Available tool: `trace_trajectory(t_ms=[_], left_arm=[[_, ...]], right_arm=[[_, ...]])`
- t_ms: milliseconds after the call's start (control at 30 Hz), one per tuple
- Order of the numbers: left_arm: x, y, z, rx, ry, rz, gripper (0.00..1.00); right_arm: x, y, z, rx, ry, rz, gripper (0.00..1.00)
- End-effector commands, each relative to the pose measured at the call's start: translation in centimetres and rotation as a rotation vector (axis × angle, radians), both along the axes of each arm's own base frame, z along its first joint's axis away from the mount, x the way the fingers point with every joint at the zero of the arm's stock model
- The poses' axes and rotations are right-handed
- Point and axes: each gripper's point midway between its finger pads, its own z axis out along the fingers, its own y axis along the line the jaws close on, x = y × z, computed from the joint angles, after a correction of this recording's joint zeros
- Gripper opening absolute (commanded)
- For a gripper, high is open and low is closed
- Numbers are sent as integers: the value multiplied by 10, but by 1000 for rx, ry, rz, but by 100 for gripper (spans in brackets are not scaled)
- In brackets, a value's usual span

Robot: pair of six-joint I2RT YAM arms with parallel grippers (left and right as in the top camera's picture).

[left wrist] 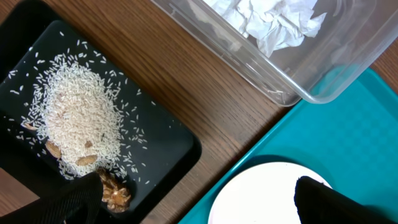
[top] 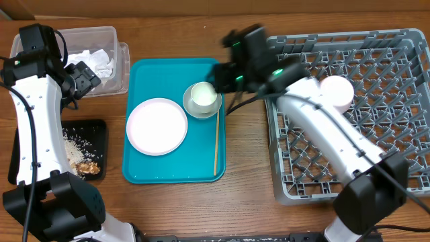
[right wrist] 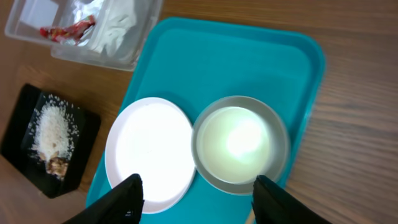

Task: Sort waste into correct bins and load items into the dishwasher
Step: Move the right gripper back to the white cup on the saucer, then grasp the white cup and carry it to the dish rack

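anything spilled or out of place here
Only the white rice: loose grains lie scattered around its pile inside the black rectangular tray, none visibly on the wooden table. Nothing else stands out.

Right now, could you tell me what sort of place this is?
Likely a tabletop dish-clearing station: a dishwasher rack, a tray with plate and cup, plus a clear bin and a black bin for waste.

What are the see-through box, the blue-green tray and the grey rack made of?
The see-through box looks like glossy clear plastic: crumpled paper shows through its walls. The flat teal tray seems smooth plastic, evenly coloured with a rounded rim. The grey grid rack is probably matte moulded plastic, judging by its chunky lattice.
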Motion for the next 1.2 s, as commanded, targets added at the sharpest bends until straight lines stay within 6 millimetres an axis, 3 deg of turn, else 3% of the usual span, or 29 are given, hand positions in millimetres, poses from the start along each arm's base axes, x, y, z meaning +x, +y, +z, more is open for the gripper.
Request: trace_trajectory(t_ms=[0,167,333,467,633,867,1000,1067,1167], left_arm=[[2,2,9,17,-25,12,100],[2,2,9,17,-25,12,100],[2,2,9,17,-25,12,100],[2,2,9,17,-25,12,100],[2,2,9,17,-25,12,100],[2,2,9,17,-25,12,100],[2,2,9,17,-25,12,100],[2,2,9,17,-25,12,100],[2,2,9,16,-25,12,100]], right_arm=[[0,25,-1,-119,-125,-42,63],[-1,47,-35,-251,-191,-19,62],[7,52,-82,-371,-197,4,62],[7,52,-105,-410,-174,24,59],[7,52,-110,-419,-168,30,52],[6,53,-110,-418,-168,33,22],[4,53,-111,-417,-159,34,12],[1,55,-108,-411,-149,39,4],[0,57,-92,-383,-132,9,4]])
